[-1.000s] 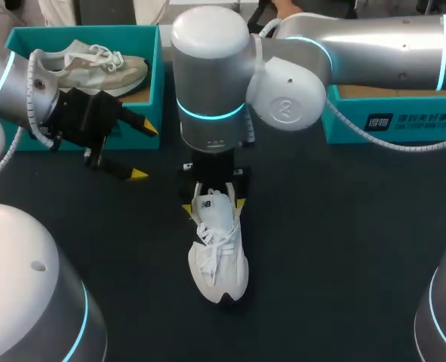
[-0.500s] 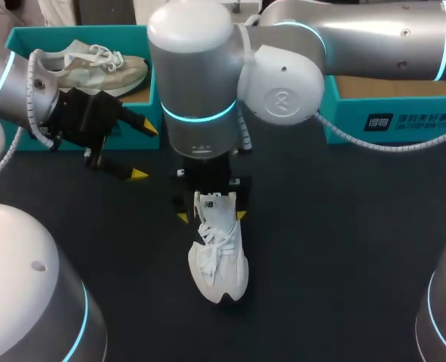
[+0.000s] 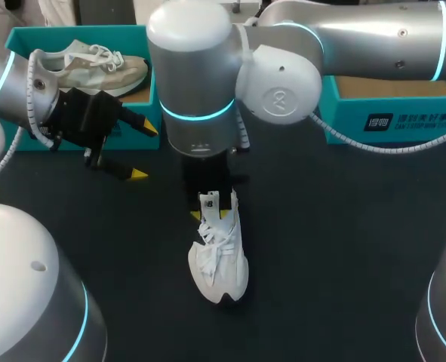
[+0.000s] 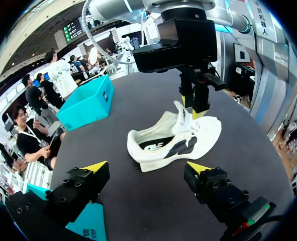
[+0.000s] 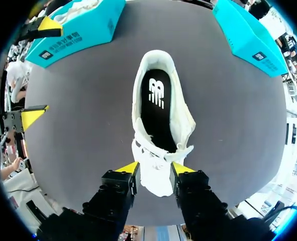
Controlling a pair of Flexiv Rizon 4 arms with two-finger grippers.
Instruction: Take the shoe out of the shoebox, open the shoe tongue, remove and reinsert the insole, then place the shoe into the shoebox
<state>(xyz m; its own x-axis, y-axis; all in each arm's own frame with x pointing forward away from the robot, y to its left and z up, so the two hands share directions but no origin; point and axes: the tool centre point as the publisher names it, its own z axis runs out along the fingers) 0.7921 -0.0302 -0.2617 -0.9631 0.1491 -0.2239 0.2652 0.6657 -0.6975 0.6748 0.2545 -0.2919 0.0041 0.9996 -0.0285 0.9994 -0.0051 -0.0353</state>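
Note:
A white shoe (image 3: pixel 221 264) lies on the black table, toe toward me; in the right wrist view its black insole (image 5: pixel 158 108) shows inside the shoe (image 5: pixel 186 118). My right gripper (image 3: pixel 213 212) comes down over the heel end and is closing on the upright shoe tongue (image 5: pixel 153 175), one yellow tip on each side (image 5: pixel 154 168). The left wrist view shows that gripper (image 4: pixel 193 108) closing on the tongue above the shoe (image 4: pixel 163 143). My left gripper (image 3: pixel 143 149) hangs open left of the shoe with nothing between its fingers (image 4: pixel 147 167).
A teal shoebox (image 3: pixel 25 36) at the back left holds a beige shoe (image 3: pixel 94 66). A second teal box (image 3: pixel 392 121) stands at the back right. My right arm's big joint (image 3: pixel 200 75) hangs over the table's middle.
My right gripper has moved slightly left and higher over the shoe, and its fingers have partly closed from wide open around the tongue. My left arm has kept still.

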